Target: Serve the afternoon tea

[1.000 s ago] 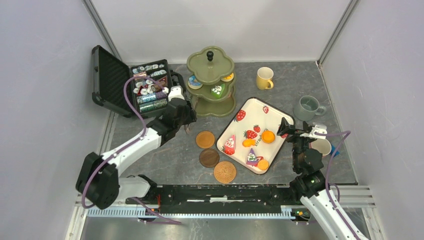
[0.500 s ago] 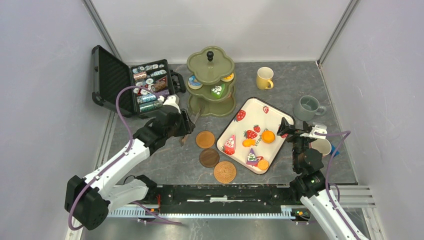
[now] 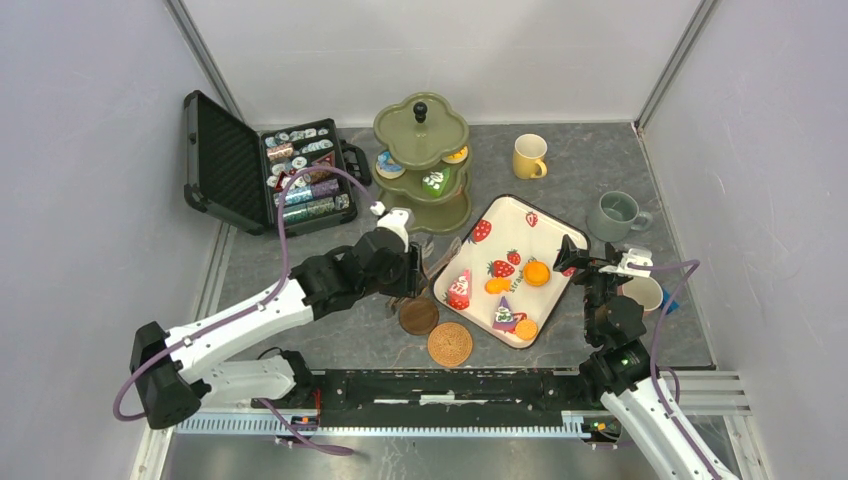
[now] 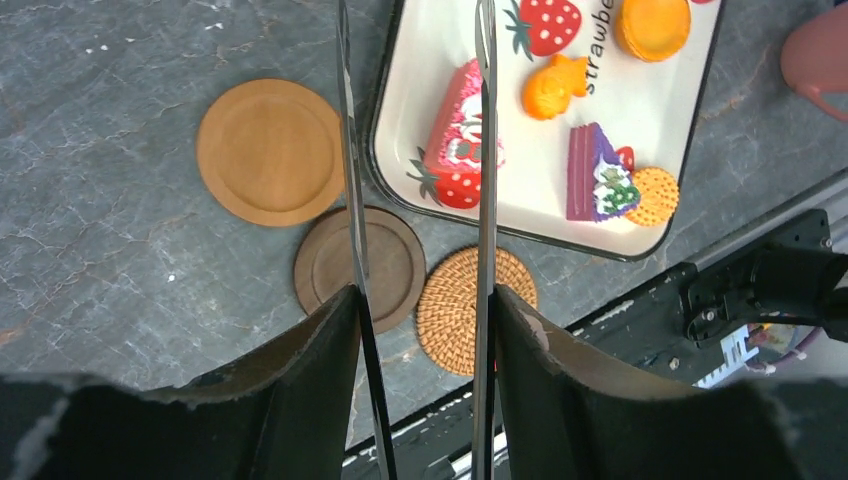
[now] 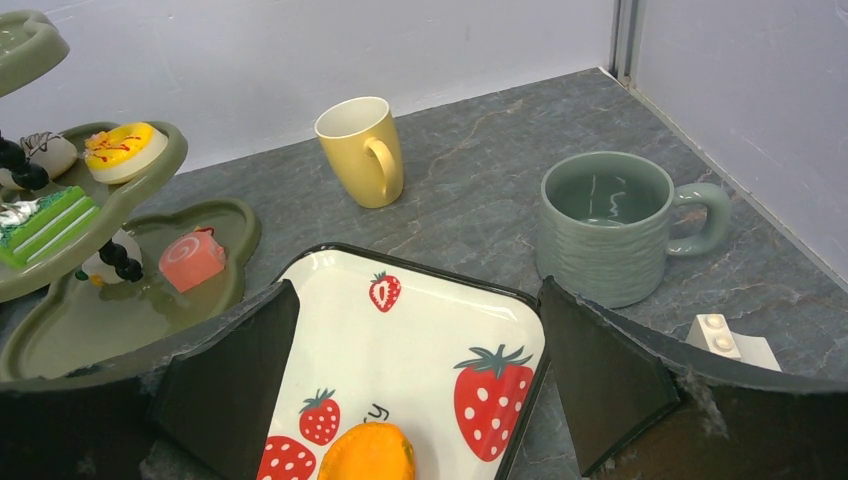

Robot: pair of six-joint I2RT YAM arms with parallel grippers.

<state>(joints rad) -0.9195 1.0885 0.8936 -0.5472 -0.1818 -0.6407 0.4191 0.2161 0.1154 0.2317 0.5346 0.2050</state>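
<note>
My left gripper (image 3: 440,252) is open and empty, its long thin fingers above the left edge of the strawberry tray (image 3: 510,225). In the left wrist view the gripper (image 4: 413,20) frames a red strawberry cake slice (image 4: 455,140). The tray also holds an orange fish (image 4: 555,85), an orange donut (image 4: 652,25), a purple slice (image 4: 598,175) and an orange cookie (image 4: 655,195). A light coaster (image 4: 268,150), a dark coaster (image 4: 395,265) and a woven coaster (image 4: 450,310) lie left of the tray. My right gripper (image 3: 592,258) is open and empty at the tray's right edge.
The olive three-tier stand (image 3: 421,165) holds small cakes at the back. The yellow mug (image 3: 528,156) and the grey-green mug (image 3: 614,215) stand back right. The pink mug (image 3: 645,293) is partly hidden behind my right arm. An open black chip case (image 3: 265,175) sits back left.
My left arm has swung right and toward my base, from beside the chip case and stand to above the coasters and the tray's left edge. The right arm has not moved.
</note>
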